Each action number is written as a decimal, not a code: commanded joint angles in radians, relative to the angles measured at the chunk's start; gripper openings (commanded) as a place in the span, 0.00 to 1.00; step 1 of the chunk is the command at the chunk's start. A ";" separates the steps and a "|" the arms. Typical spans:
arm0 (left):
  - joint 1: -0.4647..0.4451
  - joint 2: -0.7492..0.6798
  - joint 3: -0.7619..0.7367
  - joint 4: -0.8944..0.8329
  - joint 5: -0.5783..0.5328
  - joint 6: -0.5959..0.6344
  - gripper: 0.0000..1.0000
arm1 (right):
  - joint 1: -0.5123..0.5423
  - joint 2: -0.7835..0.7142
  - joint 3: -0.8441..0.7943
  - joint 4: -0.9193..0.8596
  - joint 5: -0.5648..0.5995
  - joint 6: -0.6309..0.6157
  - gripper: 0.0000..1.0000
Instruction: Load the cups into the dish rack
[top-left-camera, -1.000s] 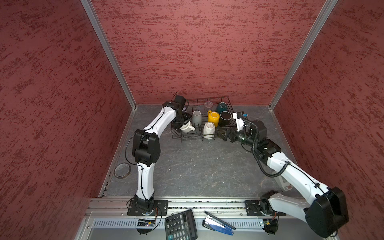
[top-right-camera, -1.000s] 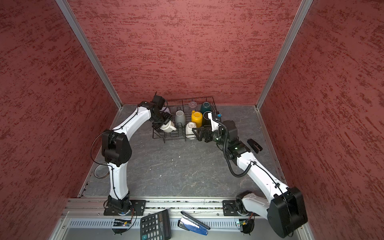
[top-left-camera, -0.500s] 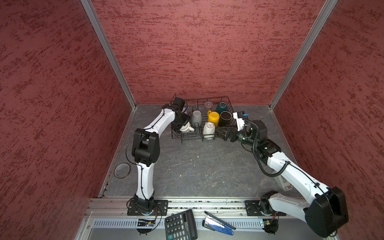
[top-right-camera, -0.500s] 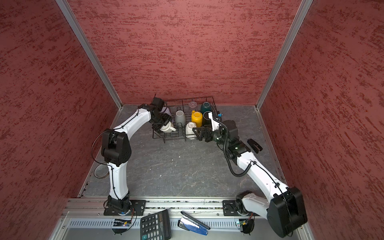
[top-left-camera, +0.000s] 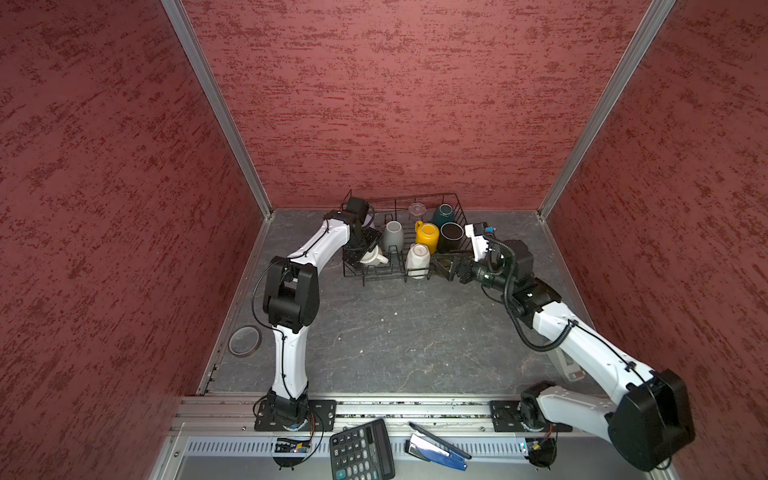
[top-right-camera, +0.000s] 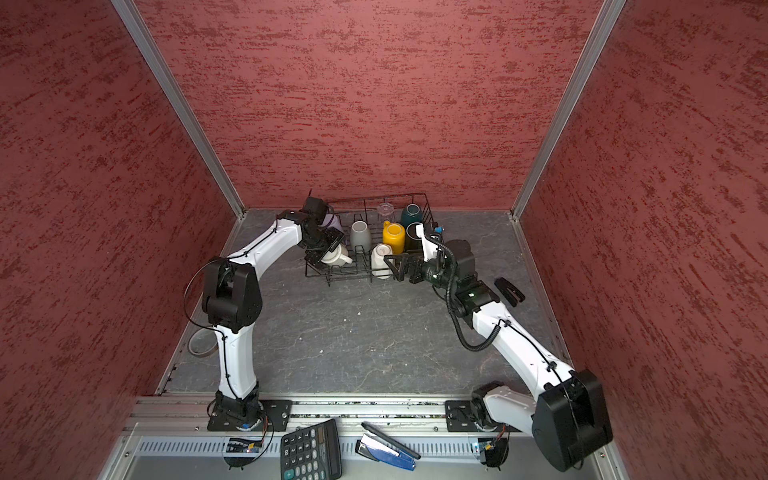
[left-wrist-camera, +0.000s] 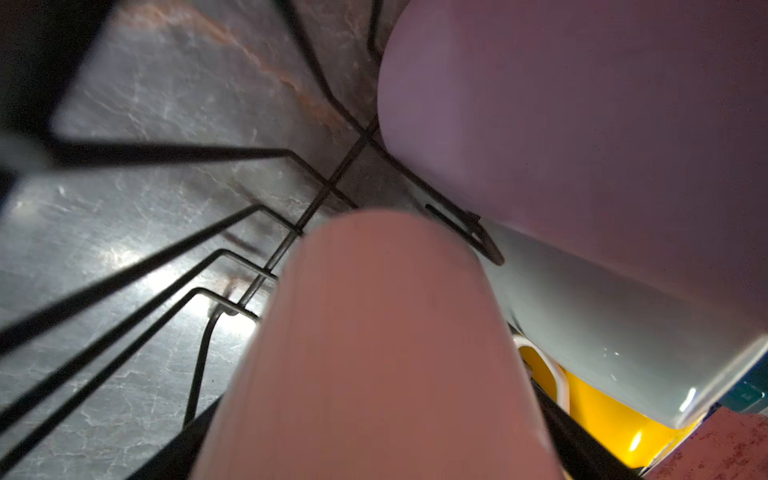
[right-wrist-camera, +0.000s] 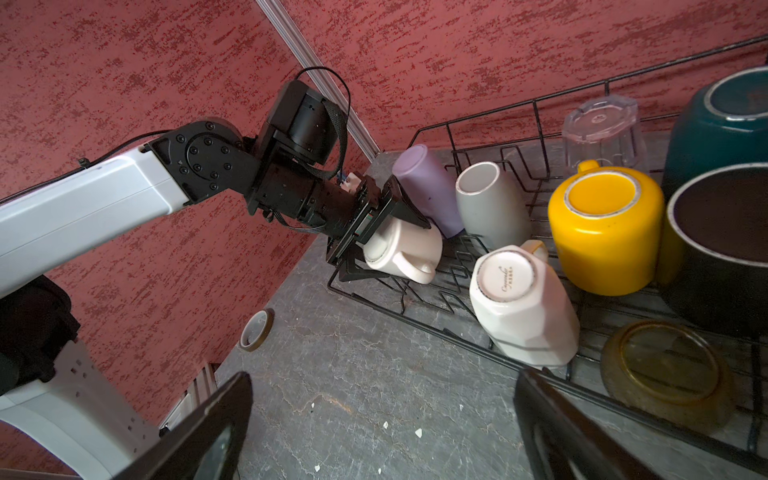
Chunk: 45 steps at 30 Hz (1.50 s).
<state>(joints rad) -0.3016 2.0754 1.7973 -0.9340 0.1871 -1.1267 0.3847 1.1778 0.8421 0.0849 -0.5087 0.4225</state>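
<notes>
The black wire dish rack (top-left-camera: 424, 198) stands at the back and holds several cups. Upside down in it are the grey (right-wrist-camera: 490, 208), yellow (right-wrist-camera: 606, 232), black (right-wrist-camera: 723, 249) and teal (right-wrist-camera: 723, 120) mugs, a faceted white mug (right-wrist-camera: 523, 307), the clear glass (right-wrist-camera: 600, 129) and the olive glass (right-wrist-camera: 665, 374). The lavender tumbler (right-wrist-camera: 428, 187) leans at the left end. My left gripper (right-wrist-camera: 399, 249) is open, its fingers straddling a white mug (top-left-camera: 374, 258) that sits tilted and upside down on the rack wires. My right gripper (right-wrist-camera: 380, 386) is open and empty, just outside the rack's front right corner.
A tape roll (top-left-camera: 245, 340) lies by the left wall. A black object (top-right-camera: 509, 291) sits on the floor right of the right arm. A calculator (top-left-camera: 361, 451) and a stapler (top-left-camera: 436, 446) lie beyond the front rail. Red walls close in on three sides.
The left gripper's jaws have spread a little wider around the white mug, which stays upside down in the rack. The right arm has hardly moved.
</notes>
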 joint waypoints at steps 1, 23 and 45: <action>0.003 -0.025 -0.018 -0.010 0.023 -0.008 1.00 | -0.008 0.002 -0.004 0.027 -0.017 0.009 0.99; -0.011 -0.579 -0.359 0.370 -0.187 0.164 1.00 | -0.023 0.006 0.043 -0.040 0.137 -0.108 0.99; 0.144 -1.263 -1.489 1.327 -0.490 1.030 1.00 | -0.423 -0.151 -0.355 0.202 0.628 -0.221 0.99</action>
<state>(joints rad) -0.2127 0.8341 0.3264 0.2138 -0.3302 -0.1375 -0.0082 1.0130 0.5003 0.1982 0.0433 0.2344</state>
